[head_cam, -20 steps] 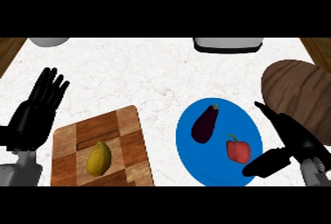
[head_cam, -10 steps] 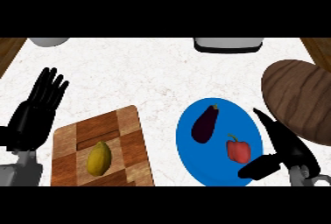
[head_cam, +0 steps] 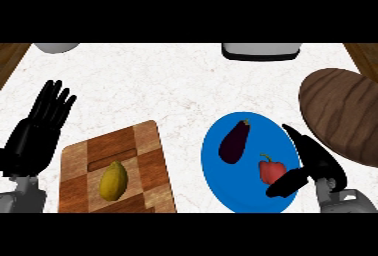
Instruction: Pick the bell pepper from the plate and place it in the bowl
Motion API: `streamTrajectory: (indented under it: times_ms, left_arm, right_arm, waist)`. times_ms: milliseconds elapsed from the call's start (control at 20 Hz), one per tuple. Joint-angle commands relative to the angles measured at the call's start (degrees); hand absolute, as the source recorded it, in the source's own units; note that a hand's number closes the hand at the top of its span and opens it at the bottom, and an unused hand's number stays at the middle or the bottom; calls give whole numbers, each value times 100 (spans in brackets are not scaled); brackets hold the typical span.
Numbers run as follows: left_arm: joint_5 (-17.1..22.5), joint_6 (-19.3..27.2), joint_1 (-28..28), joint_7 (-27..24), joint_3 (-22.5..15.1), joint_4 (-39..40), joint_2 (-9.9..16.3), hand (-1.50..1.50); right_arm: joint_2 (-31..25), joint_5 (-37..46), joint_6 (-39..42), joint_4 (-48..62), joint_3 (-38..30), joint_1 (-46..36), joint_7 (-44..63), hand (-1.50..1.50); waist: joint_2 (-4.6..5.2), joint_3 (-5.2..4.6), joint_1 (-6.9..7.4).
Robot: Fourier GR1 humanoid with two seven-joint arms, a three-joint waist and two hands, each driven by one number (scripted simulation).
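One bell pepper (head_cam: pixel 272 170), upright on the plate (head_cam: pixel 221 175), just left of my right hand (head_cam: pixel 314 160); fingers spread, thumb beneath it, nothing pinched.

My left hand (head_cam: pixel 37 132) rests open at the left edge, fingers straight and pointing up. My right hand (head_cam: pixel 314 162) is open, fingers extended, thumb spread.

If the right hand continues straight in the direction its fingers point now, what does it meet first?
Probably nothing soon: the right hand points up past the blue plate's rim, between the eggplant and the wooden bowl. Depth is unclear.
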Motion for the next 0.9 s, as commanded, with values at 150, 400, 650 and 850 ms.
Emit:
streamTrajectory:
  times_ms: [150, 400, 650, 850]
  left_arm:
    - [-95, -69, -276, 94, 141, 216, -150, 0]
    - [-119, -152, -313, 94, 218, 236, -88, 0]
    - [-278, -256, -21, 55, 213, 10, -263, 0]
    - [-455, -211, 113, 101, 76, -120, -436, 0]
  right_arm:
    - [387, 213, 479, 526, -23, -346, 229, 150]
    - [141, 750, 680, 272, 539, -147, -188, 150]
    - [248, 1103, 797, 580, 289, -258, -700, 150]
    - [272, 1257, 1130, 429, 166, -410, -527, 150]
  waist:
    - [3, 0, -10]
    - [-1, -1, -27]
    - [-1, 0, -10]
    - [-3, 0, -11]
